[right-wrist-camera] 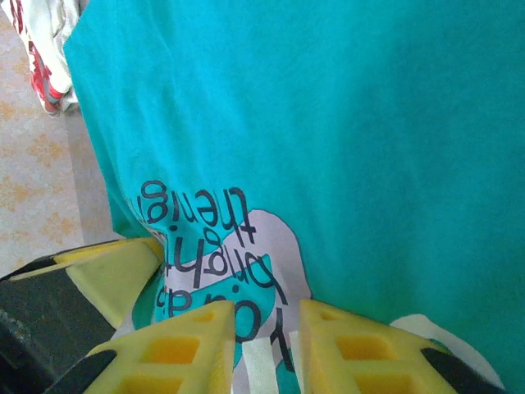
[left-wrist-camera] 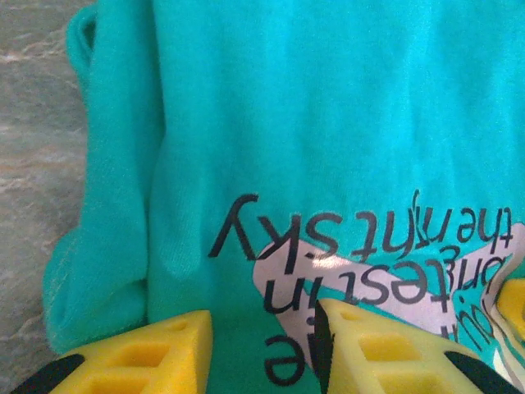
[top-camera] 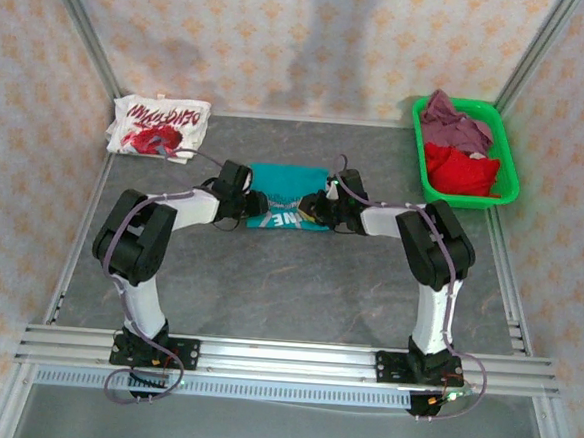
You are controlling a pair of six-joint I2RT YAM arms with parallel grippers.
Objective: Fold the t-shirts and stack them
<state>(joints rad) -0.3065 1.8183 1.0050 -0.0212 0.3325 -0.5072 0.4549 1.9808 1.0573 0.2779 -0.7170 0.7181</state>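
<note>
- Teal tee (top-camera: 289,189) lies mid-table between the two grippers, gathered into a rough rectangle. Its lettered print faces up at the near edge.
- Soft, light knit, so it will sag and spill open if lifted by a single layer. Nothing about it is fragile.
- My judgement is that the best hold pinches every layer at the near hem, one corner per gripper. Both should move together so the fold line stays straight.
- The main risk is an under-layer slipping out, or the cloth dragging on the grey table (top-camera: 297,290) and skewing the fold.
- Left gripper (left-wrist-camera: 262,349): the yellow fingers stand part open, over the cloth's left part, at the print. The cloth lies flat in the gap with no pucker, so it looks unclamped.
- Right gripper (right-wrist-camera: 267,341): the fingers sit closer together and printed cloth runs up into the narrow gap. I cannot tell whether it is pinched or only touched.
- White tee (top-camera: 158,126) with red print rests folded at the far-left corner, probably the place to stack.
- Basket (top-camera: 464,198) at far right holds the red tee (top-camera: 463,171) and the mauve tee (top-camera: 454,118), both crumpled.
</note>
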